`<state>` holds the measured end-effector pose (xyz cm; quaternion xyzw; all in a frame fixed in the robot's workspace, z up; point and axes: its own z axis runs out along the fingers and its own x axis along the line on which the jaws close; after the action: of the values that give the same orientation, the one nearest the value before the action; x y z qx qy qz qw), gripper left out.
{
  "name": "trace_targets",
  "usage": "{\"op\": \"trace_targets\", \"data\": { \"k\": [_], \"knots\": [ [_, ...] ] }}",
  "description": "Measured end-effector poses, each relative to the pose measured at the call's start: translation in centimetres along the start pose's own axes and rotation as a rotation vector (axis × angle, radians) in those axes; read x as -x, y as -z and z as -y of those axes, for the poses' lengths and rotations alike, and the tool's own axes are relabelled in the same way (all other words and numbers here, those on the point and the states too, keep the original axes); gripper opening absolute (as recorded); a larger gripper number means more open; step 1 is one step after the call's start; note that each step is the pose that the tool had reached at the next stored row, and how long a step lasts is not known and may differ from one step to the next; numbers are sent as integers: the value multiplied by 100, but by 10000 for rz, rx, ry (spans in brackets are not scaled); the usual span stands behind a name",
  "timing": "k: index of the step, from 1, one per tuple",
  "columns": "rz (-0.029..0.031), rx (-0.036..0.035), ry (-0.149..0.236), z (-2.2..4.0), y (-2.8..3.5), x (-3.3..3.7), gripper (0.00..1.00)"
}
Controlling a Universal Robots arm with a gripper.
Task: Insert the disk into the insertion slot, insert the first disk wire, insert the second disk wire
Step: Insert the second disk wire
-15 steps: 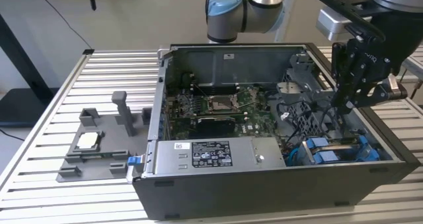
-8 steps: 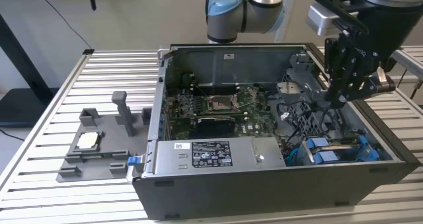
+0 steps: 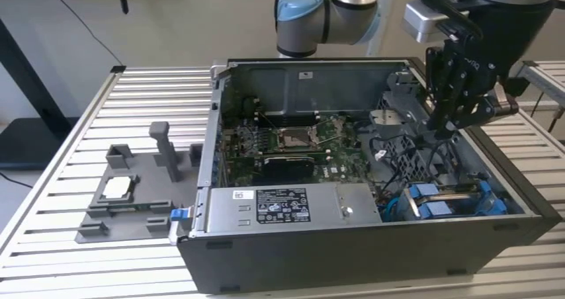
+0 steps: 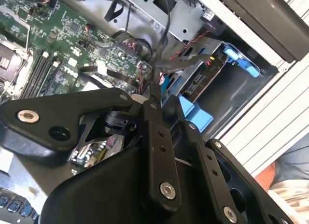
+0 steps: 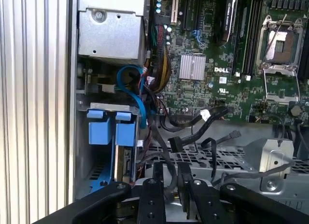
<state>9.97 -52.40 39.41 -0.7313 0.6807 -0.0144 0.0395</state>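
Disk (image 5: 116, 132) sits in the slot (image 5: 94, 168). The gripper (image 4: 154, 91) pinches a wire (image 4: 186, 61) just beside it, and wire insertion looks unfinished.

Silver hard drive in a bright blue plastic carrier (image 3: 434, 208): only the blue tabs and a thin edge show, and the label is hidden inside the black computer case (image 3: 353, 266).

Black hand (image 4: 154, 91): its linkage hides the case floor in the second wrist view, and the edge of the first wrist view cuts it off.

Loose black cables (image 5: 193, 132) — whether any is plugged into the drive cannot be told.

Grey robot arm (image 3: 340, 11) — cut off by the exterior view's top edge.
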Motion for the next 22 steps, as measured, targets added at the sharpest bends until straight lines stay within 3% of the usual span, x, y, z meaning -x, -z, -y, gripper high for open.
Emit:
{"op": "trace_targets", "data": {
  "k": [6,11,15,19,20,22],
  "knots": [
    [-106,25,471,-34,-8,34,27],
    [-172,35,585,-125,-33,68,27],
    [-279,47,633,-210,-58,81,27],
    [-463,33,683,-269,-80,96,27],
    [-530,-6,698,-276,-84,103,27],
    [-659,-156,737,-281,-92,123,27]
  ]
}}
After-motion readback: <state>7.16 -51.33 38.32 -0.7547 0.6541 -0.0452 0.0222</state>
